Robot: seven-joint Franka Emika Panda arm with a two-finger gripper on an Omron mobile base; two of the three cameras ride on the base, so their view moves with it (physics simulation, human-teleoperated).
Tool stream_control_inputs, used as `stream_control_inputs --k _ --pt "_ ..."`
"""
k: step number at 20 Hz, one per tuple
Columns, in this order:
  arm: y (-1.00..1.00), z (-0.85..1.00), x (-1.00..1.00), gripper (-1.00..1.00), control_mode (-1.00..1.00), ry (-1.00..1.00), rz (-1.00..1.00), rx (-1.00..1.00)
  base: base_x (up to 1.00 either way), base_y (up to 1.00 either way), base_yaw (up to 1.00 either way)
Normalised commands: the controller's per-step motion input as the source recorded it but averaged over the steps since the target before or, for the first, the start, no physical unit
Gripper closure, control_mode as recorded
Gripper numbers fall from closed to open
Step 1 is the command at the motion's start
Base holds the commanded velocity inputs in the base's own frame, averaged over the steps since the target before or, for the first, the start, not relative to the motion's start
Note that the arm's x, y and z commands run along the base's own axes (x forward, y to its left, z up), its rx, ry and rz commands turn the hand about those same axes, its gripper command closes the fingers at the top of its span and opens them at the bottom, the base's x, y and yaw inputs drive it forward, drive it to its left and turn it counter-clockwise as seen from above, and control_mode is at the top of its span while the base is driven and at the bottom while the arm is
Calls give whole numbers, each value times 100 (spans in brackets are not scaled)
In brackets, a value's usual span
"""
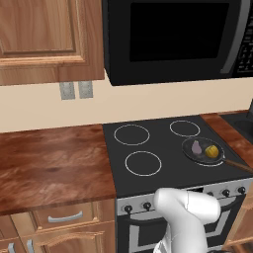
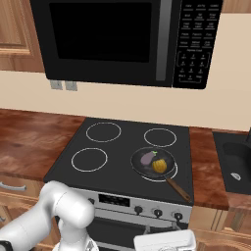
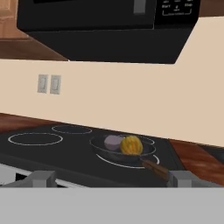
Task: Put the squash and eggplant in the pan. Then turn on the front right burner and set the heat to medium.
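Both squash (image 2: 158,165) and eggplant (image 2: 147,158) in pan (image 2: 169,159)

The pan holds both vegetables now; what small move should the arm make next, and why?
Probably lower the hand toward the stove knobs. The squash and eggplant already lie in the pan on the front right burner, so only the heat setting seems left.

Both veggies sit in the pan (image 2: 153,163) side by side, nearly touching: yellow squash (image 2: 159,166) on the right, purple eggplant (image 2: 147,158) on the left. The pan rests on the front right burner (image 2: 172,172), brown handle pointing front-right.
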Motion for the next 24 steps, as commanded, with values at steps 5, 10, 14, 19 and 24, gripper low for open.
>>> stream_control_inputs --k 5,10,14,19,24 --pt "0 -6 0 -100 -100 0 0 0 0 0 0" --pt "0 -8 2 -100 -100 0 0 0 0 0 0" --pt "0 -8 5 -100 -100 0 0 0 0 0 0" --pt "0 -8 11 -100 -100 0 0 0 0 0 0" --pt "0 -11 14 -100 -100 0 0 0 0 0 0"
